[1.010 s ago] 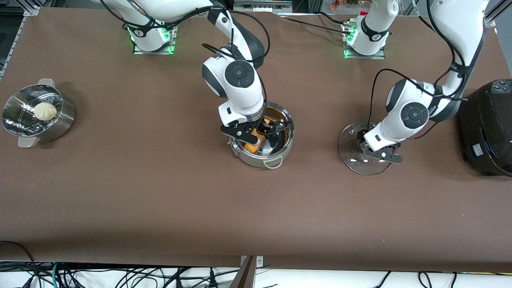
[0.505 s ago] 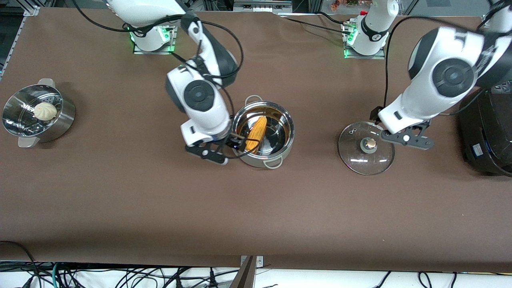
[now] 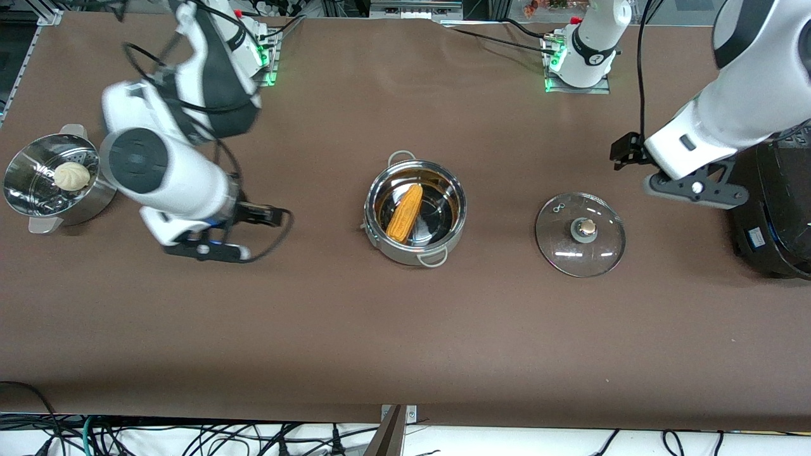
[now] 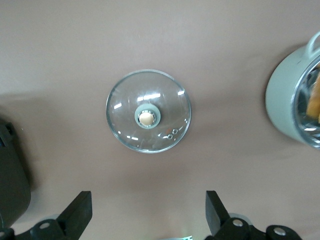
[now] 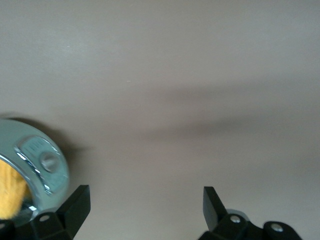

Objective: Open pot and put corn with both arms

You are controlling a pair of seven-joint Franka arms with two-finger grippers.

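Note:
The steel pot [image 3: 405,256] stands open at the table's middle. The corn [image 3: 405,212] lies in it. The glass lid [image 3: 564,244] with its tan knob lies flat on the table beside the pot, toward the left arm's end. My right gripper [image 3: 203,250] is open and empty over bare table between the pot and the steamer pot. My left gripper [image 3: 694,189] is open and empty, up in the air between the lid and the black cooker. The left wrist view shows the lid [image 4: 125,110], the pot [image 4: 285,105] and my open left gripper [image 4: 148,210]. The right wrist view shows the pot [image 5: 47,172], the corn [image 5: 9,195] and my open right gripper [image 5: 146,200].
A perforated steel steamer pot [image 3: 19,164] with a white bun [image 3: 71,175] stands at the right arm's end. A large black cooker [image 3: 770,202] stands at the left arm's end and shows in the left wrist view [image 4: 10,175]. Brown table nearer the front camera is bare.
My right gripper left the corn in the pot and swung away toward the steamer pot. My left gripper let go of the lid's knob and rose toward the black cooker.

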